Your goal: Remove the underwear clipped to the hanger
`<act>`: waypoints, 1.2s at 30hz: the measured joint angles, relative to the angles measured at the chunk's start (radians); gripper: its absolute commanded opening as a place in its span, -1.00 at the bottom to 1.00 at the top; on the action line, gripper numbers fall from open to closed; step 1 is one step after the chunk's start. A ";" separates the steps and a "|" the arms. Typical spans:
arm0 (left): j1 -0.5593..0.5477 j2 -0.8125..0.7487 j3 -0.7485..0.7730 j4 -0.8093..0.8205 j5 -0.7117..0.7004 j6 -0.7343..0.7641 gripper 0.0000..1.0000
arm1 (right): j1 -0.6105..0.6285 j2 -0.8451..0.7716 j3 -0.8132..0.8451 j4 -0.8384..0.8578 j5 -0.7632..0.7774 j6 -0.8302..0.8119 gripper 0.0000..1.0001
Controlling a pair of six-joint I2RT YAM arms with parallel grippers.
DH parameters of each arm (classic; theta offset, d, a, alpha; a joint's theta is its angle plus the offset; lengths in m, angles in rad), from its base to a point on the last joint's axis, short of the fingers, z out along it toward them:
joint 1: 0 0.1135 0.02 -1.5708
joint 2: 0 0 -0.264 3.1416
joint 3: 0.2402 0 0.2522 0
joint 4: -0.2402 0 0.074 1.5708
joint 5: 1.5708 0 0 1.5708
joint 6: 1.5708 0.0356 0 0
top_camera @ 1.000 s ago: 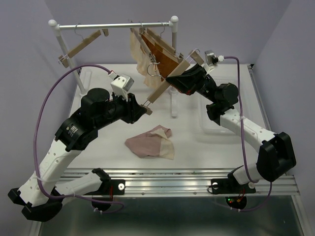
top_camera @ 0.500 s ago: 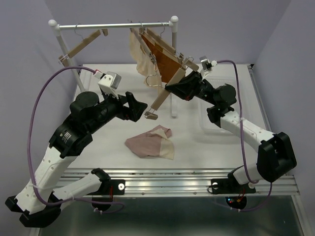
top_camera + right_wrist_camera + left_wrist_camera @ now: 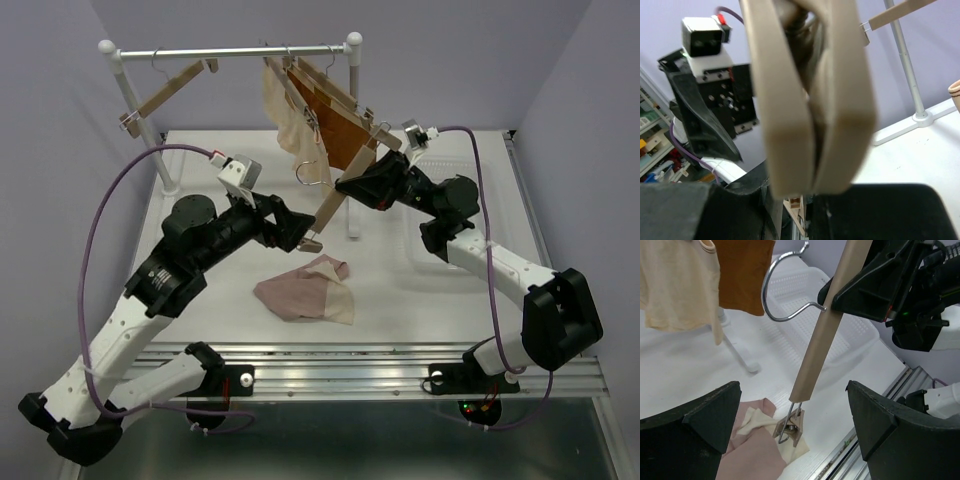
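A pale pink underwear [image 3: 303, 296] [image 3: 752, 456] lies crumpled on the table. A cream underwear [image 3: 283, 118] [image 3: 675, 285] and an orange-brown underwear [image 3: 335, 128] [image 3: 742, 272] hang clipped on the rack. My right gripper [image 3: 352, 186] [image 3: 801, 200] is shut on a wooden hanger [image 3: 345, 185] [image 3: 822, 335] [image 3: 810, 100], held off the rack and tilted. The hanger's lower clip [image 3: 312, 240] [image 3: 790, 427] is empty and hangs high above the pink cloth. My left gripper [image 3: 303, 234] [image 3: 795, 432] stands wide open at that clip, touching nothing.
The white pipe rack [image 3: 230, 50] stands at the back, and another wooden hanger [image 3: 170, 90] hangs at its left end. A rack post [image 3: 352, 215] [image 3: 737, 352] rises mid-table. A white mesh basket [image 3: 450, 200] [image 3: 840, 325] sits on the right.
My left gripper has let go of the hanger's lower clip and opened wide; it drew back, then came forward to the clip again. The hanger now tilts more steeply.
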 measured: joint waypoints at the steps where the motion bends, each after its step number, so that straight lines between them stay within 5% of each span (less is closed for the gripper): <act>1: 0.000 0.003 -0.024 0.023 0.016 0.000 0.98 | 0.000 0.000 0.000 0.004 0.000 0.007 -0.99; 6: 0.000 0.058 -0.118 0.138 0.094 -0.003 0.97 | 0.000 0.000 -0.004 0.035 0.005 0.037 -0.99; 9: 0.000 0.081 -0.133 0.180 0.115 -0.003 0.76 | 0.000 -0.001 -0.005 0.051 0.013 0.054 -0.99; 14: 0.000 0.105 -0.140 0.250 0.171 -0.008 -0.71 | 0.000 -0.002 -0.011 0.068 0.047 0.075 -0.99; 16: 0.000 0.103 -0.154 0.280 0.214 -0.003 -1.00 | 0.000 -0.002 -0.011 0.063 0.061 0.086 -0.99; 19: -0.002 0.090 -0.172 0.302 0.235 -0.002 -1.00 | -0.004 -0.003 -0.013 0.064 0.058 0.106 -0.99; 21: -0.002 0.071 -0.189 0.313 0.232 -0.006 -1.00 | -0.003 -0.003 -0.013 0.064 0.053 0.114 -0.75; 23: -0.004 0.049 -0.199 0.311 0.219 -0.011 -1.00 | 0.003 -0.003 -0.013 0.066 0.050 0.117 -0.19; 24: -0.007 0.040 -0.199 0.306 0.212 -0.012 -1.00 | 0.008 -0.003 -0.013 0.063 0.052 0.118 0.51; 26: -0.013 0.016 -0.199 0.291 0.175 -0.016 -1.00 | 0.010 -0.003 -0.013 0.051 0.060 0.113 0.99; 36: 0.000 -0.128 -0.113 0.040 -0.246 -0.050 -1.00 | -0.004 -0.028 -0.030 -0.101 0.128 -0.018 1.00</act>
